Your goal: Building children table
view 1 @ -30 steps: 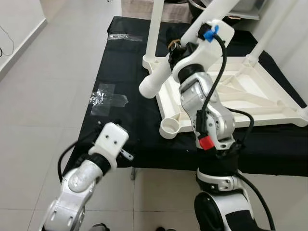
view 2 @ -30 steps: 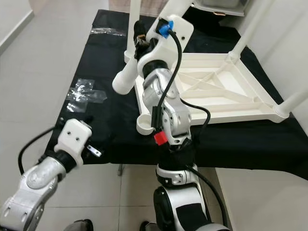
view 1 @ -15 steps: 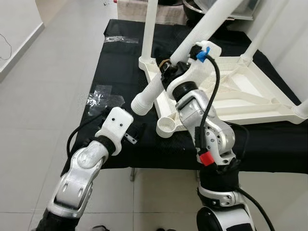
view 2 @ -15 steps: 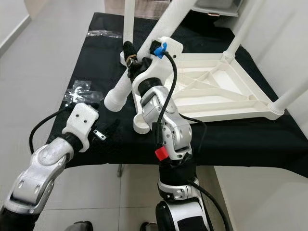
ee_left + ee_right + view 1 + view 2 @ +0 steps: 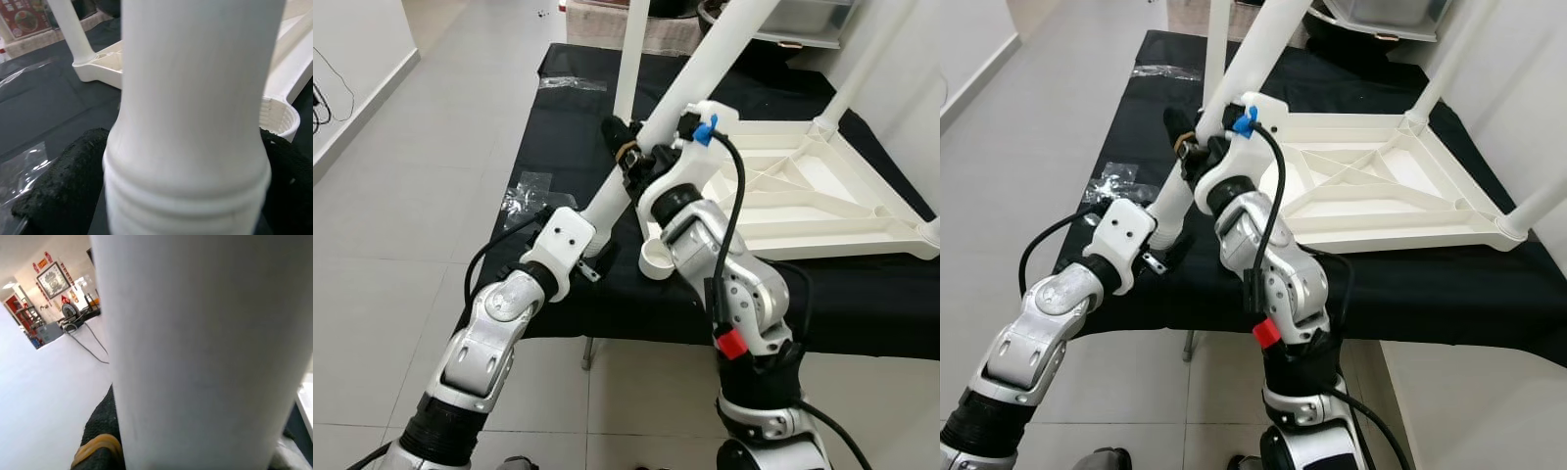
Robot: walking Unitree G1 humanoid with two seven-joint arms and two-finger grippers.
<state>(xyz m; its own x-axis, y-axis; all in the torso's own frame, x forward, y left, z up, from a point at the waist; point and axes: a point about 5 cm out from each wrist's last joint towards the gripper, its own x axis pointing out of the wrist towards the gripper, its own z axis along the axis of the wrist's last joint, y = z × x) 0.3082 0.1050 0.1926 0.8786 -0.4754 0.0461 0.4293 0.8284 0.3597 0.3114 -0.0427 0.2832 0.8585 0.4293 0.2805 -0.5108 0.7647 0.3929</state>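
Right now your loose white table leg [image 5: 690, 88] slants across the upturned white tabletop [image 5: 803, 196], its ribbed, threaded end low and just beside the empty corner socket [image 5: 658, 260] at the near left of the frame. The tabletop lies underside up on the black-draped worktop [image 5: 558, 147]. Other legs already stand in it: one at the far left corner [image 5: 631, 49], another at the far right [image 5: 871, 59].

Your right claw [image 5: 628, 157] is closed around the slanted leg partway up its shaft; its wrist view has the leg [image 5: 205, 352] pressed between the dark padded fingers [image 5: 98, 431].

Your left claw [image 5: 597, 257] sits at the leg's lower end. In its wrist view the black fingers [image 5: 63, 181] flank the threaded end [image 5: 190, 147], one on each side, but you cannot tell whether they are actually pressing on it.

Clear crumpled tape [image 5: 530, 199] is stuck to the black cloth left of the leg, with another piece [image 5: 573, 83] farther back. A red tag [image 5: 731, 344] and a blue clip [image 5: 705, 129] sit on the right arm. Red signs [image 5: 51, 279] hang around a framed picture on a distant wall, their writing too small to read.
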